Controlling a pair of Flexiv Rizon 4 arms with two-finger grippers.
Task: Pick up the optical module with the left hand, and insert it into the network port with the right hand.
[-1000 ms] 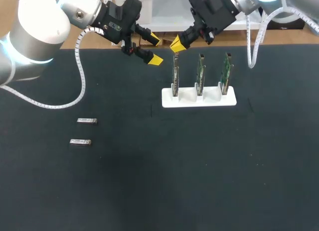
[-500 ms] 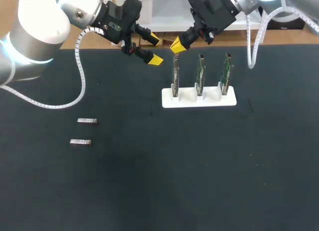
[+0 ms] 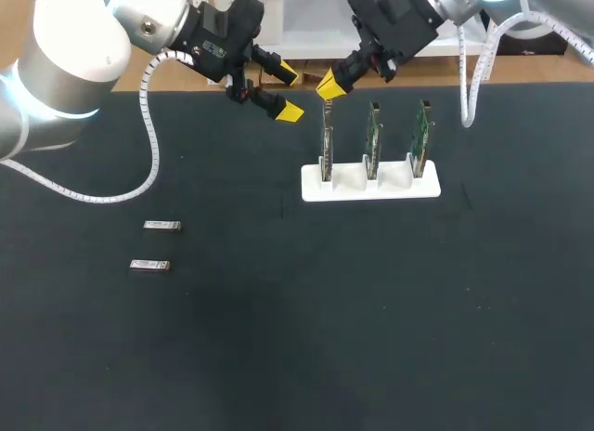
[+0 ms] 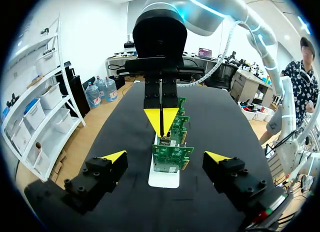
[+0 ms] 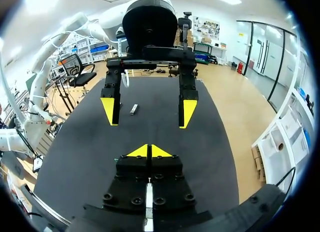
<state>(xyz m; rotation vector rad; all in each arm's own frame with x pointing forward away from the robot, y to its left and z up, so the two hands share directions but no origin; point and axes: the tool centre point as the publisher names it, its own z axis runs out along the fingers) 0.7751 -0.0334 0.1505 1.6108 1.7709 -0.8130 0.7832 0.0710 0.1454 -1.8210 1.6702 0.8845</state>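
Two silver optical modules (image 3: 161, 226) (image 3: 150, 264) lie on the black table at the left; one optical module (image 5: 133, 109) shows far ahead in the right wrist view. Three green boards with network ports stand upright in a white holder (image 3: 371, 186). My right gripper (image 3: 329, 84) (image 5: 150, 151) is shut with nothing visible in it, its tips just above the top of the leftmost board (image 3: 327, 143) (image 4: 172, 157). Left of that board hangs my left gripper (image 3: 288, 94) (image 4: 166, 157), open and empty, facing the right gripper (image 4: 161, 119) across the board row. The right wrist view shows the left gripper (image 5: 149, 112) straight ahead.
The table's far edge (image 3: 520, 82) runs just behind both grippers. A white cable (image 3: 469, 87) from the right arm hangs near the rightmost board (image 3: 422, 134). The two modules lie apart from the holder, toward the left.
My right gripper has stayed above the leftmost board. The left arm and everything on the table have kept still.
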